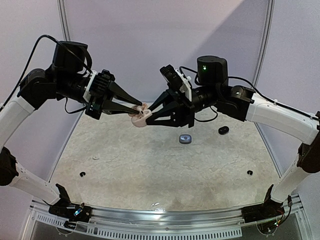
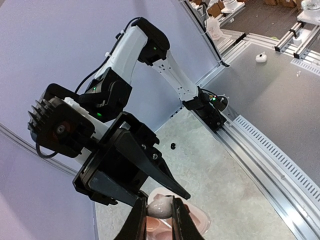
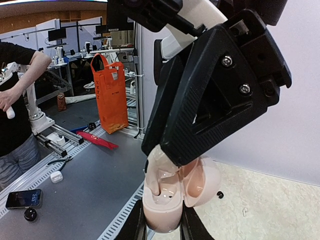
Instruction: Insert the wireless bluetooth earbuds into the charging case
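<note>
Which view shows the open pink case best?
Right wrist: the case fills the foreground, lid open, wells visible. Top external shows it small between both arms' fingers; left wrist catches only a part at the bottom edge.

The charging case and earbud are smooth, glossy pale-pink plastic; the jaws are matt black plastic. The counter looks matt and speckled, its near rail bare metal.

This is a robot lab. In the right wrist view, a person stands at the far left by another white robot arm. Computer screens sit at the upper left. An orange bag stands left of the middle. A phone lies at the lower left. In the top view, white walls close in the table.
</note>
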{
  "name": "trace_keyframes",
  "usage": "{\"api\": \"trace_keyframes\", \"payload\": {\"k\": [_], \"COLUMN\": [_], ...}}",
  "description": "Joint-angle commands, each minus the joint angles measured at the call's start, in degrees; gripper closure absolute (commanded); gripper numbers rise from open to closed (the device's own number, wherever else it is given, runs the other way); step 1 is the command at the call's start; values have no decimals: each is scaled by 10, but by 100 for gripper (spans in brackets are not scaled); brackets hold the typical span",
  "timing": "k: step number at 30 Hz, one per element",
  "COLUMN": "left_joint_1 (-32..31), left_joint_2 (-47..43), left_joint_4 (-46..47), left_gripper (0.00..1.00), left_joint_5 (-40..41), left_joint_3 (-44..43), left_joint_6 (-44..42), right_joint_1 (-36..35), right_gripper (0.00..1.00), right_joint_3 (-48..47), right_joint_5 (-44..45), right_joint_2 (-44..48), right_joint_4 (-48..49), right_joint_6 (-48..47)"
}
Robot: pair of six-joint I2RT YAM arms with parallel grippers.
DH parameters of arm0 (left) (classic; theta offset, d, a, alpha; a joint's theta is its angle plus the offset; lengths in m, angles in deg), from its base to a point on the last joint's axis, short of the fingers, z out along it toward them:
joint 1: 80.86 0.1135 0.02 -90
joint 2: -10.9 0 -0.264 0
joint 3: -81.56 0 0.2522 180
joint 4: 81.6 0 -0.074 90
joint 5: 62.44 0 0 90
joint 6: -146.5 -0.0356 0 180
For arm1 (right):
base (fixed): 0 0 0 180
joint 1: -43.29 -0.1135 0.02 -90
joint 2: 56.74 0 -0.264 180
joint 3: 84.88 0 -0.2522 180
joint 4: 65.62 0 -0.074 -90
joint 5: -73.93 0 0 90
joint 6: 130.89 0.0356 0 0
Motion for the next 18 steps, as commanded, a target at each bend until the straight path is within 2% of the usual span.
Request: {"api": "trace_keyframes", "payload": {"k": [1, 6, 13, 16, 18], "left_joint_1": [-16, -15, -15, -15, -15], "left_joint_2": [24, 21, 13, 10, 8], "left_joint_4": [-84, -79, -74, -73, -74], "left_gripper": [100, 100, 71, 62, 60], "left_joint_5": [1, 12, 28, 33, 34], "left_joint_3": [18, 23, 25, 22, 20], "left_joint_6": [-23, -7, -6, -8, -8], "right_joint_1": [-13, -16, -17, -18, -17], "right_gripper": [100, 100, 100, 100, 100], "right_joint_3": [-35, -36, -28, -18, -13], "right_joint_5": [-13, -11, -1, 6, 10], "right_joint_2": [1, 4, 12, 18, 21], "right_joint_4": [86, 85, 85, 87, 93], "right_joint_6": [11, 12, 15, 14, 16]}}
